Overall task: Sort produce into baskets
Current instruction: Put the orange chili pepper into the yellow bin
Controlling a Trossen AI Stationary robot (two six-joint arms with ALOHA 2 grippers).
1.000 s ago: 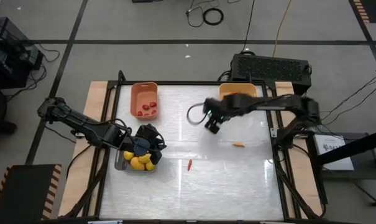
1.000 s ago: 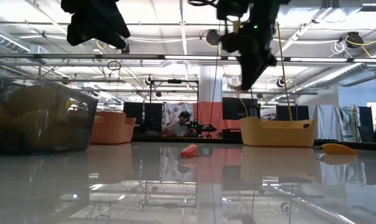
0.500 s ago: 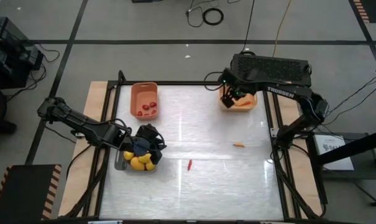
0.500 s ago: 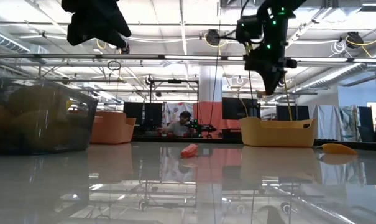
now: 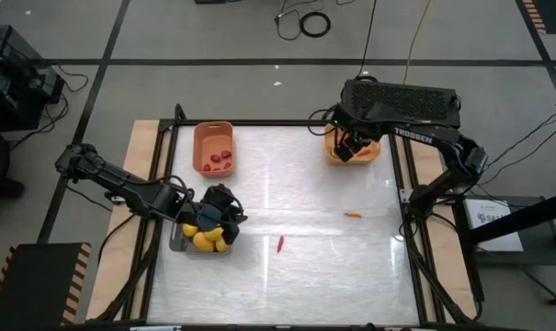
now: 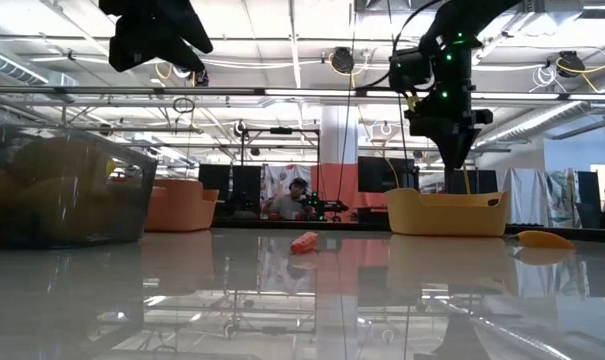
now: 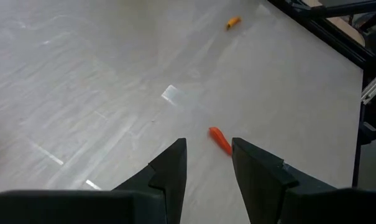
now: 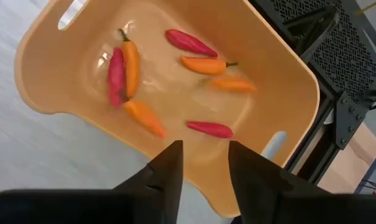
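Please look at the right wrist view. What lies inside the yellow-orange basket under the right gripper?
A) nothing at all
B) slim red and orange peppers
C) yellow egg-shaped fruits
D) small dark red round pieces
B: the right wrist view shows the yellow-orange basket holding several slim peppers, some red and some orange, with the right gripper hovering above it, empty and with its fingers apart.

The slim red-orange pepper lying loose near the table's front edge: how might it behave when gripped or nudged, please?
The slim red-orange pepper looks small, so probably light. Its tapered shape may pivot or roll on the glossy white table. Its smooth skin could slip between fingers.
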